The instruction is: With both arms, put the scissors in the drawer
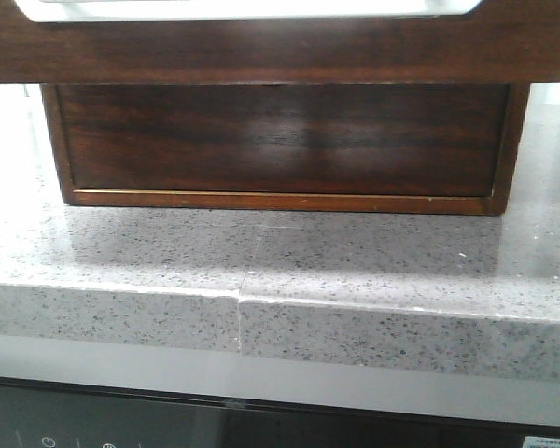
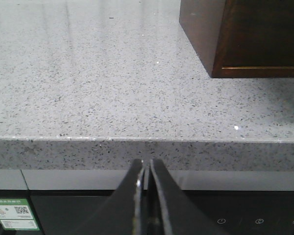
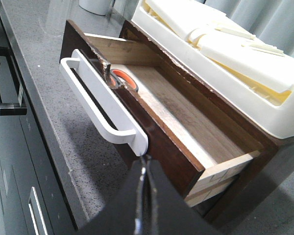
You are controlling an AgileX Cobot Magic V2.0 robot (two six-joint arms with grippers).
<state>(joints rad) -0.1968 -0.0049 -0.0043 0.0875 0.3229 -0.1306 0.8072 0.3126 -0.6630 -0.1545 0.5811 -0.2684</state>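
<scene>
The drawer (image 3: 159, 144) stands pulled out of its dark wood box (image 3: 245, 147), with a white handle (image 3: 103, 105) on its front. The scissors (image 3: 123, 80) lie inside at the front, behind the drawer front; an orange-lined loop shows. My right gripper (image 3: 143, 159) is shut and empty, its tips just short of the near end of the white handle. My left gripper (image 2: 147, 164) is shut on nothing, low before the counter's front edge, with the box's corner (image 2: 220, 39) ahead to one side. In the front view the drawer front (image 1: 280, 51) overhangs the box (image 1: 280, 140); neither gripper shows there.
A speckled grey stone counter (image 1: 261, 252) carries the box; its front edge (image 2: 137, 152) drops to dark cabinet fronts (image 3: 10, 161) below. A white plastic tray (image 3: 220, 49) sits on top of the box.
</scene>
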